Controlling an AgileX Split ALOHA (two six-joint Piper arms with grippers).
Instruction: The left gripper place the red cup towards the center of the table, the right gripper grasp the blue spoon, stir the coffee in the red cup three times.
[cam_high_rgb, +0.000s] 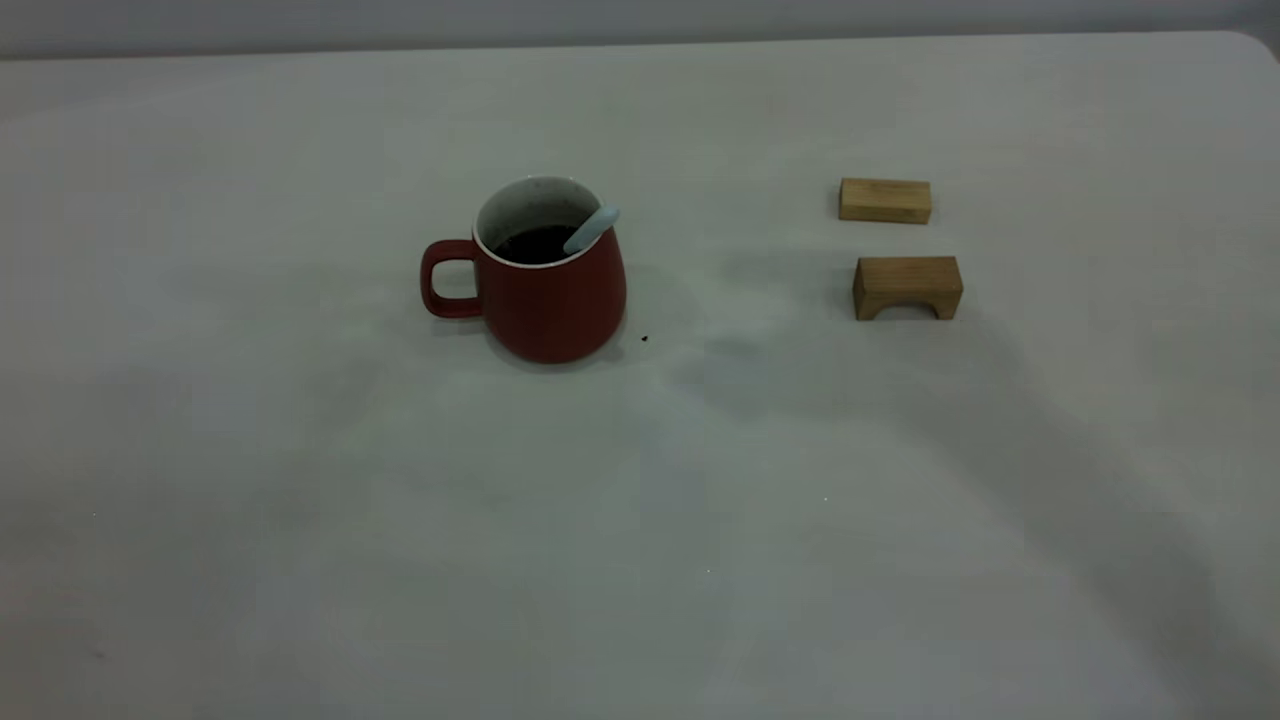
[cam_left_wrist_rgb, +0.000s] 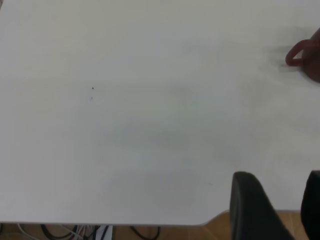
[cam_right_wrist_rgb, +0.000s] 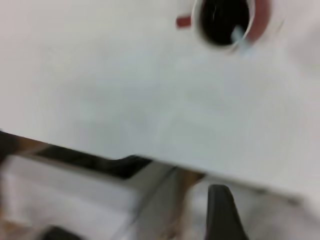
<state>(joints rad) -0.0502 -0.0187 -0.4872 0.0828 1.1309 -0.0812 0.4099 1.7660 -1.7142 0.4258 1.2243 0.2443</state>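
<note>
Red cup (cam_high_rgb: 550, 290): upright, mid-desk (cam_high_rgb: 640, 560), handle left.
Blue spoon (cam_high_rgb: 591, 231): leaning on right rim, bowl in coffee (cam_high_rgb: 537, 244).
Left gripper (cam_left_wrist_rgb: 277, 210): near desk edge, fingers apart, empty.
Right gripper (cam_right_wrist_rgb: 225, 215): fingers apart.
Risk: clumsy approach nudges spoon handle, tips cup, spills coffee.

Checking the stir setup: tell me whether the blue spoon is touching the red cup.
Touching. The exterior view shows the blue spoon standing in the red cup, its handle leaning on the white rim.
</note>
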